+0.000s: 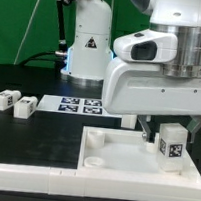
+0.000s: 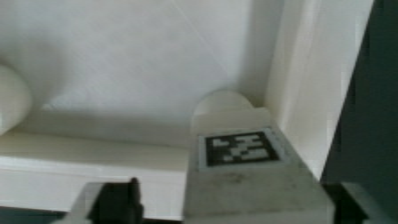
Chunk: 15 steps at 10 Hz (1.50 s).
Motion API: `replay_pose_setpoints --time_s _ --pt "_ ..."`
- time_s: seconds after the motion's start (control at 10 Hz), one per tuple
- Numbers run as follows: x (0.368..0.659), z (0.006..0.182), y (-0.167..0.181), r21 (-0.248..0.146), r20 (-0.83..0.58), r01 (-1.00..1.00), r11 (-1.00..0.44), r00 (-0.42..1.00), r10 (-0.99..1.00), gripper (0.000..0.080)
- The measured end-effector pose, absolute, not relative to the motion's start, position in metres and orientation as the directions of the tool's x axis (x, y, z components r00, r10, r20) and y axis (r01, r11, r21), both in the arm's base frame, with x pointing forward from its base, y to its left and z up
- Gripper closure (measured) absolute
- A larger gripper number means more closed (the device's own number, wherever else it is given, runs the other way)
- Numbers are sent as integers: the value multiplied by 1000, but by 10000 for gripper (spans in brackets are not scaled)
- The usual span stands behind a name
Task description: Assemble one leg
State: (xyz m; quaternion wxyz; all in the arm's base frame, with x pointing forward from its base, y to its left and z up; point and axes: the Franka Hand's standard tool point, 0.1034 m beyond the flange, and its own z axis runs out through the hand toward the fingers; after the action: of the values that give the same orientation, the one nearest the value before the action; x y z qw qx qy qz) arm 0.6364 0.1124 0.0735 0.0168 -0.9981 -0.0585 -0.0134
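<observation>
One leg, a stubby white block with a square tag, stands upright on the large white panel near its corner at the exterior view's right. My gripper hangs over it with the leg between its fingers. In the wrist view the leg lies between the dark fingers. One finger stands clear of the leg with a gap and the other is close against it. The gripper is open around the leg. The panel's flat floor shows beyond the leg's tip.
Two more legs lie on the black table at the exterior view's left. The marker board lies behind the panel. Round sockets sit at the panel's left corners. The arm's white base stands at the back.
</observation>
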Motion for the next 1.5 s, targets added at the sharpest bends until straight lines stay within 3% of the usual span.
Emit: replay_pose_setpoints --time_s 0.3,0.5,0.7,0.9,1.1,1.4,1.5 --pt "636 73 113 -33 28 104 -994 994 104 507" --pt "635 71 114 -48 18 -183 -982 983 -184 507" --pt "636 70 118 -59 7 -477 -877 878 -478 507" --pt "636 69 125 -34 16 -598 -801 801 -599 507" --pt "636 69 126 -46 8 -774 -631 631 -775 507" --pt "636 69 126 -53 -19 -894 -445 446 -895 507" --pt "636 69 125 -54 -17 -878 -475 477 -879 507"
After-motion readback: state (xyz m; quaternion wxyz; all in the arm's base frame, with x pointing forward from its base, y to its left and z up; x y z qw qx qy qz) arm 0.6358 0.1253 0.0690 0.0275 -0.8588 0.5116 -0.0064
